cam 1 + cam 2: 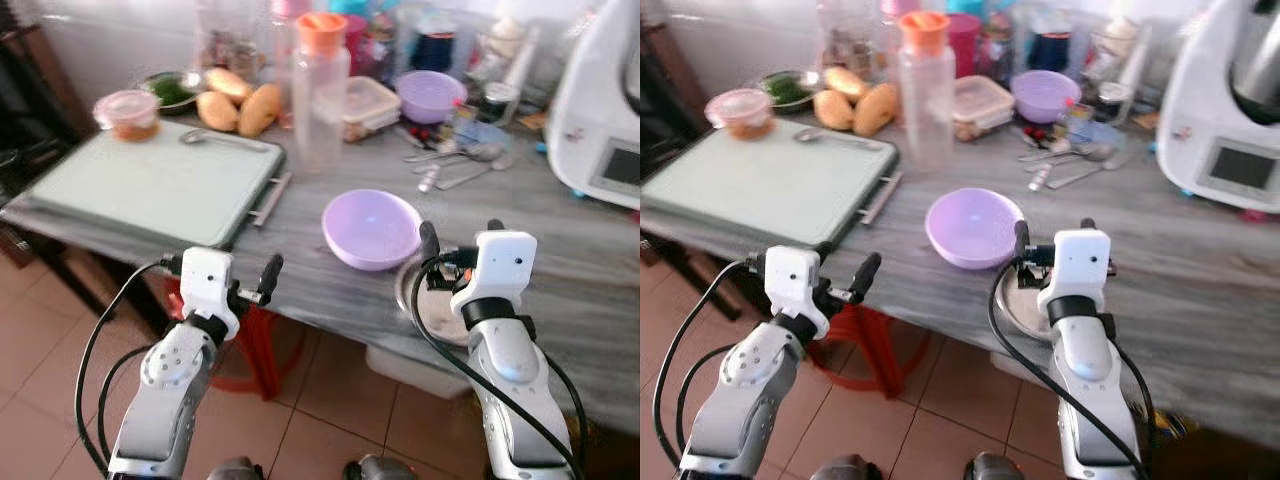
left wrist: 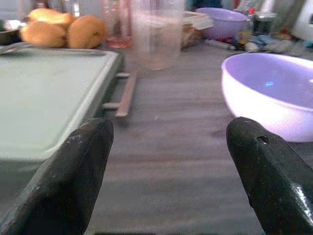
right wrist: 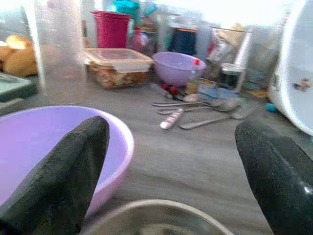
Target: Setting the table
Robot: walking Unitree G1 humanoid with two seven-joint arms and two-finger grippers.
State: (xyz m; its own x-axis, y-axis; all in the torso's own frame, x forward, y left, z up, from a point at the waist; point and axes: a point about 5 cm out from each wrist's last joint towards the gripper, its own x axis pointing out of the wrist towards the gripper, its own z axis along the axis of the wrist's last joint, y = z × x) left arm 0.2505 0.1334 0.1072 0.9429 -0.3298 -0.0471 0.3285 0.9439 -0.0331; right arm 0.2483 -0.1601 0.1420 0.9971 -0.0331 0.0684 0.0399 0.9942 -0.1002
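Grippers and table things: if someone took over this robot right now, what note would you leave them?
Left gripper: open, empty, at the table's near edge beside the green tray.
Right gripper: open, empty, over the metal dish.
Lilac bowl sits beside the dish; cutlery lies further back among clutter.
Done: nothing visibly laid out.
Left: probably grasp the dish, then bowl and cutlery.

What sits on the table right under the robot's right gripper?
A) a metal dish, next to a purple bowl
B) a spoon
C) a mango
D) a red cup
A: the open right gripper hovers over a round metal dish at the table's near edge, with the purple bowl just beside it.
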